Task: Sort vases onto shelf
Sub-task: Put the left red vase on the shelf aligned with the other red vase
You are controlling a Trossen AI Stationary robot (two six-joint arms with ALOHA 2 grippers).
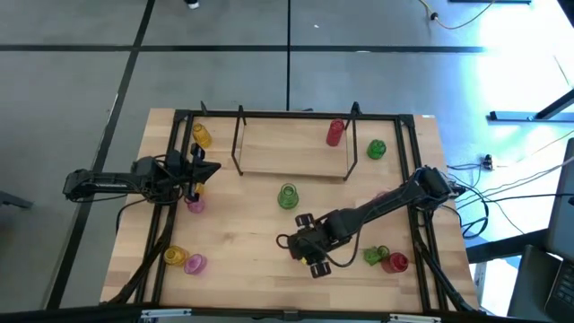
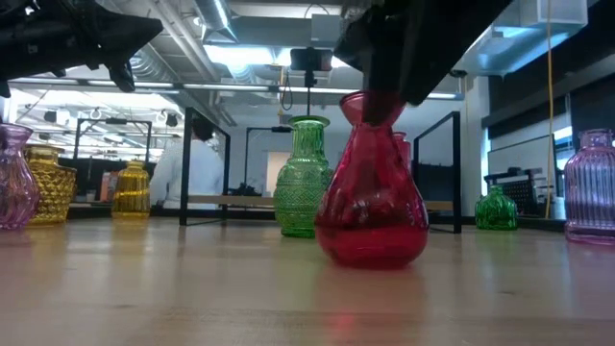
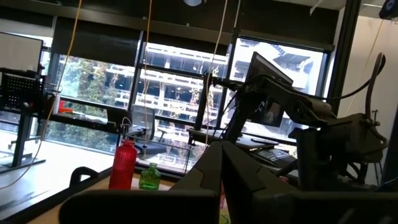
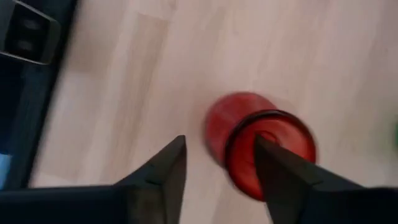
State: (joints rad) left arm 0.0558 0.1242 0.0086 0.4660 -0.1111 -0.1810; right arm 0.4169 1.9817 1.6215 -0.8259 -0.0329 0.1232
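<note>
Right claw (image 4: 217,165) positioned over a red vase (image 4: 261,149) low and centre on the tabletop (image 1: 242,224); grasp not confirmed.

Its fingers are seen apart, one overlapping the vase rim, the other beside the body; the approach from above is judged to suit the narrow neck. The left claw (image 3: 221,177), fingers together, is parked at mid-left. The shelf (image 1: 287,152), upper centre, carries one red vase (image 1: 335,132). All vases appear empty; green vase (image 1: 287,196) stands just below the shelf.
</note>
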